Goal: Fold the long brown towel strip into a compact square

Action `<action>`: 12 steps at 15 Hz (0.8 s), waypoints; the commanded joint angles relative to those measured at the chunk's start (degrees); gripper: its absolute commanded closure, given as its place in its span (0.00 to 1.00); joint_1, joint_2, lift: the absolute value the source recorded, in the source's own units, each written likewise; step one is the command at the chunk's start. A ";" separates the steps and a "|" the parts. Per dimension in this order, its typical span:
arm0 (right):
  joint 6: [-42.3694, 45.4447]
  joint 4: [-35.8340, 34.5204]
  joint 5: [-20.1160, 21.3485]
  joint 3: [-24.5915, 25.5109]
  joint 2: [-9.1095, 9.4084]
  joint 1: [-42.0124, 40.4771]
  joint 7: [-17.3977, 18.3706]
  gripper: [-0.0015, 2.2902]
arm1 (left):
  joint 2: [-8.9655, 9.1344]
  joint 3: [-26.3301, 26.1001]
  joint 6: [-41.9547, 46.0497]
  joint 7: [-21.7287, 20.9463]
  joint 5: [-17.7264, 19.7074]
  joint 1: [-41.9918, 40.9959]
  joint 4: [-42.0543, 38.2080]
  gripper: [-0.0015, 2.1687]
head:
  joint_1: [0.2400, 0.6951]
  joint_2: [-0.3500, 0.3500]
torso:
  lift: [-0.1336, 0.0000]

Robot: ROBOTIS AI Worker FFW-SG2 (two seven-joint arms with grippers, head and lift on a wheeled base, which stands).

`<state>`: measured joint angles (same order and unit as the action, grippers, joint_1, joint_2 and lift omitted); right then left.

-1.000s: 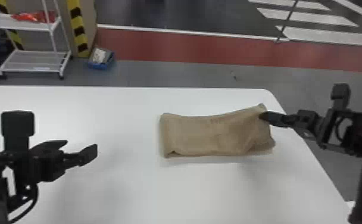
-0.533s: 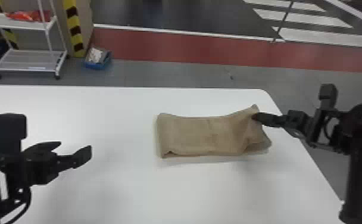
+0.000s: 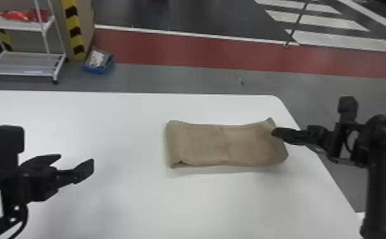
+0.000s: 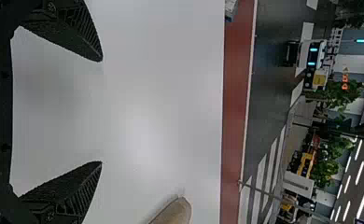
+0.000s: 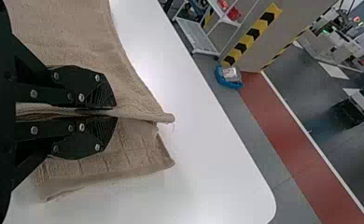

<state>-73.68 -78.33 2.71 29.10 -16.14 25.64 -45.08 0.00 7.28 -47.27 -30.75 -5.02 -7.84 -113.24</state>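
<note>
Towel strip: the brown towel (image 3: 198, 143) lies on the white worktop (image 3: 138, 203), right of the middle and near the right edge, already doubled into a short, wide rectangle, longer from left to right than from front to back
Right hand: (image 3: 273, 132) at the towel's right end, its two fingers closed together on a pinched ridge of cloth
Pinched cloth: the ridge runs between the fingers and pokes out past their tips in the right wrist view, with towel spreading on both sides of it
Far right corner: lifted into a small peak beside the right hand
Left hand: (image 3: 76, 159) above the left part of the worktop, well apart from the towel, fingers spread with nothing between them
Floor beyond: a white wheeled rack (image 3: 27, 63) and a blue bin (image 3: 97, 70) near a yellow-and-black striped post (image 3: 75, 31)
</note>
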 commanded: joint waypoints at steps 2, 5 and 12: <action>-0.11 0.37 0.10 2.01 -0.04 -0.15 0.26 0.02 | 0.15 0.37 0.02 -0.01 -0.08 -0.33 -0.31 0.05 | 1.00 0.18 | 0.07; -1.35 -0.33 0.10 3.68 -0.48 -0.24 0.00 0.02 | 0.15 0.54 0.02 -0.10 0.01 -0.51 -0.40 0.05 | 1.00 0.16 | 0.07; 2.52 1.95 3.35 0.78 -0.92 -2.00 0.17 0.07 | 0.15 0.37 0.02 -0.10 -0.08 -0.86 -0.40 0.05 | 1.00 0.12 | 0.07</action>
<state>-71.91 -76.90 5.82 30.46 -17.24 23.74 -44.97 0.00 7.47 -47.25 -30.85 -5.10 -8.67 -113.61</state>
